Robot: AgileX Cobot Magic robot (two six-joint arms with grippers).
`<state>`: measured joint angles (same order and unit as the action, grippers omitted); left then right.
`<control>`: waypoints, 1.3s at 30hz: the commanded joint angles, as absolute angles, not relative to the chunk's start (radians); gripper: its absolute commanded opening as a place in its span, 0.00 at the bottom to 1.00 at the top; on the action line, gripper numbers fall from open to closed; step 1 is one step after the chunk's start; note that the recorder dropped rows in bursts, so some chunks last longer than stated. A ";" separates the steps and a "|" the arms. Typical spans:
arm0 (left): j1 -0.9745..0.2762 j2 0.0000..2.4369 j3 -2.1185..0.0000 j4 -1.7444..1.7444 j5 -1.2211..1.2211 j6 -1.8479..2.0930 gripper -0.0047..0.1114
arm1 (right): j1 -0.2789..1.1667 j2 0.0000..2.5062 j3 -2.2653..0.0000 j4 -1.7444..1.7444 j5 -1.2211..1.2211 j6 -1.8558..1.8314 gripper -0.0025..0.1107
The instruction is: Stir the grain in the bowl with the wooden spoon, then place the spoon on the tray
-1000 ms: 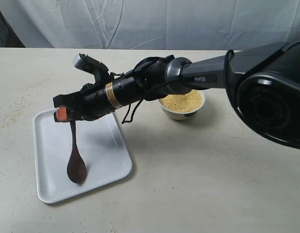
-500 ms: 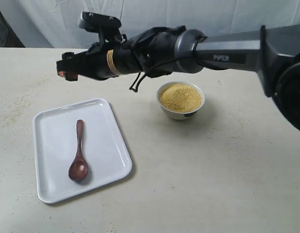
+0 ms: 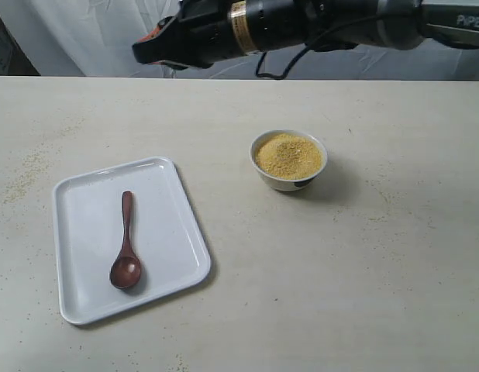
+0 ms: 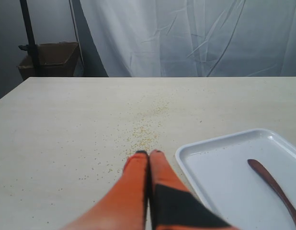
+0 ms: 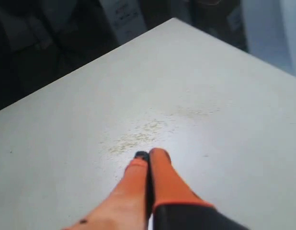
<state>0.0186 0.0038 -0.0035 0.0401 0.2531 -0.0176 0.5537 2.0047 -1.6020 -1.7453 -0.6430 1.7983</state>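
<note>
Wooden spoon point(image 3: 125, 252): lies flat inside the tray point(image 3: 170, 256), handle toward the far side, oval end toward the near rim, touched by neither gripper. In the left wrist view shows as a dark handle point(image 4: 275, 184) on the tray's white floor point(image 4: 215, 177).

Bowl point(image 3: 280, 183): stands on the table point(image 3: 340, 294) to the right of the tray, apart from it, dark mark on its near outer side. Grain point(image 3: 288, 155): heaped inside, up to the rim. Loose grains point(image 4: 143, 132): scattered on the tabletop beyond the tray.

Right gripper point(image 3: 146, 48): hangs high over the table's far edge, orange fingers point(image 5: 162, 172) pressed together, nothing between them.

Left gripper point(image 4: 149, 153): held well above the table, fingers closed tip to tip, empty.
</note>
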 commanded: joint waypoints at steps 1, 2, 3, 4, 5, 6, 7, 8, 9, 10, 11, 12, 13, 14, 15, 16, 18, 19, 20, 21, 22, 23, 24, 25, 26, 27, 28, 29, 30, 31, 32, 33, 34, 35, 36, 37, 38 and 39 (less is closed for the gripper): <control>0.022 0.000 0.000 0.042 0.239 -0.018 0.04 | 0.553 1.878 -1.480 -1.744 -0.614 1.796 0.02; 0.022 0.000 0.000 0.042 0.239 -0.018 0.04 | 0.563 1.844 -1.436 -1.744 -0.616 1.770 0.02; 0.022 0.000 0.000 0.042 0.239 -0.018 0.04 | 0.571 1.808 -1.388 -1.744 -0.597 1.720 0.02; 0.022 0.000 0.000 0.042 0.239 -0.018 0.04 | 0.581 1.776 -1.349 -1.744 -0.548 1.669 0.02; 0.022 0.000 0.000 0.042 0.239 -0.018 0.04 | 0.593 1.745 -1.301 -1.744 -0.458 1.597 0.02; 0.022 0.000 0.000 0.042 0.239 -0.018 0.04 | 0.605 1.716 -1.254 -1.744 -0.321 1.522 0.02; 0.022 0.000 0.000 0.042 0.239 -0.018 0.04 | 0.619 1.693 -1.212 -1.744 -0.144 1.441 0.02; 0.022 0.000 0.000 0.042 0.239 -0.018 0.04 | 0.628 1.678 -1.184 -1.744 0.019 1.376 0.02; 0.022 0.000 0.000 0.042 0.239 -0.018 0.04 | 0.634 1.668 -1.156 -1.744 0.228 1.304 0.02; 0.022 0.000 0.000 0.042 0.239 -0.018 0.04 | 0.639 1.665 -1.138 -1.744 0.438 1.263 0.02; 0.022 0.000 0.000 0.042 0.239 -0.018 0.04 | 0.639 1.665 -1.131 -1.744 0.602 1.249 0.02; 0.022 0.000 0.000 0.042 0.239 -0.018 0.04 | 0.625 1.673 -1.131 -1.721 0.810 1.247 0.02; 0.022 0.000 0.000 0.042 0.239 -0.018 0.04 | 0.602 1.679 -1.133 -1.674 0.975 1.242 0.02; 0.022 0.000 0.000 0.042 0.239 -0.018 0.04 | 0.578 1.681 -1.133 -1.616 1.070 1.218 0.02; 0.022 0.000 0.000 0.042 0.239 -0.018 0.04 | 0.543 1.679 -1.133 -1.502 1.132 1.153 0.02; 0.022 0.000 0.000 0.042 0.239 -0.018 0.04 | 0.502 1.672 -1.133 -1.349 1.142 1.055 0.02; 0.022 0.000 0.000 0.042 0.239 -0.018 0.04 | 0.418 1.662 -1.133 -0.926 1.069 0.789 0.02; 0.022 0.000 0.000 0.042 0.239 -0.018 0.04 | 0.372 1.658 -1.133 -0.670 1.030 0.572 0.02; 0.022 0.000 0.000 0.042 0.239 -0.018 0.04 | 0.331 1.653 -1.133 -0.469 1.011 0.389 0.02; 0.022 0.000 0.000 0.042 0.239 -0.018 0.04 | 0.300 1.649 -1.133 -0.248 0.996 0.187 0.02; 0.022 0.000 0.000 0.042 0.239 -0.018 0.04 | 0.278 1.639 -1.131 -0.071 0.985 0.027 0.02; 0.022 0.000 0.000 0.042 0.239 -0.018 0.04 | 0.266 1.623 -1.131 0.035 0.974 -0.078 0.02; 0.022 0.000 0.000 0.042 0.239 -0.018 0.04 | 0.256 1.597 -1.131 0.126 0.954 -0.126 0.02; 0.022 0.000 0.000 0.042 0.239 -0.018 0.04 | 0.251 1.560 -1.131 0.163 0.929 -0.135 0.02; 0.022 0.000 0.000 0.042 0.239 -0.018 0.04 | 0.250 1.525 -1.129 0.164 0.898 -0.132 0.02; 0.022 0.000 0.000 0.042 0.239 -0.018 0.04 | 0.250 1.474 -1.121 0.141 0.859 -0.132 0.02; 0.022 0.000 0.000 0.042 0.239 -0.018 0.04 | 0.250 1.416 -1.108 0.108 0.819 -0.132 0.02; 0.022 0.000 0.000 0.042 0.239 -0.018 0.04 | 0.250 1.365 -1.093 0.081 0.792 -0.132 0.02; 0.022 0.000 0.000 0.042 0.239 -0.018 0.04 | 0.250 1.299 -1.069 0.059 0.760 -0.130 0.02; 0.022 0.000 0.000 0.042 0.239 -0.018 0.04 | 0.250 1.229 -1.041 0.050 0.730 -0.130 0.02; 0.022 0.000 0.000 0.042 0.239 -0.018 0.04 | 0.250 1.158 -1.009 0.048 0.698 -0.130 0.02; 0.022 0.000 0.000 0.042 0.239 -0.018 0.04 | 0.250 1.087 -0.974 0.048 0.670 -0.130 0.02; 0.022 0.000 0.000 0.042 0.239 -0.018 0.04 | 0.250 1.017 -0.934 0.048 0.630 -0.130 0.02; 0.022 0.000 0.000 0.042 0.239 -0.018 0.04 | 0.250 0.949 -0.892 0.048 0.581 -0.130 0.02; 0.022 0.000 0.000 0.042 0.239 -0.018 0.04 | 0.250 0.897 -0.857 0.046 0.536 -0.132 0.02; 0.022 0.000 0.000 0.042 0.239 -0.018 0.04 | 0.250 0.838 -0.813 0.036 0.495 -0.132 0.02; 0.022 0.000 0.000 0.042 0.239 -0.018 0.04 | 0.250 0.786 -0.774 0.019 0.466 -0.132 0.02; 0.022 0.000 0.000 0.042 0.239 -0.018 0.04 | 0.250 0.752 -0.750 0.015 0.464 -0.132 0.02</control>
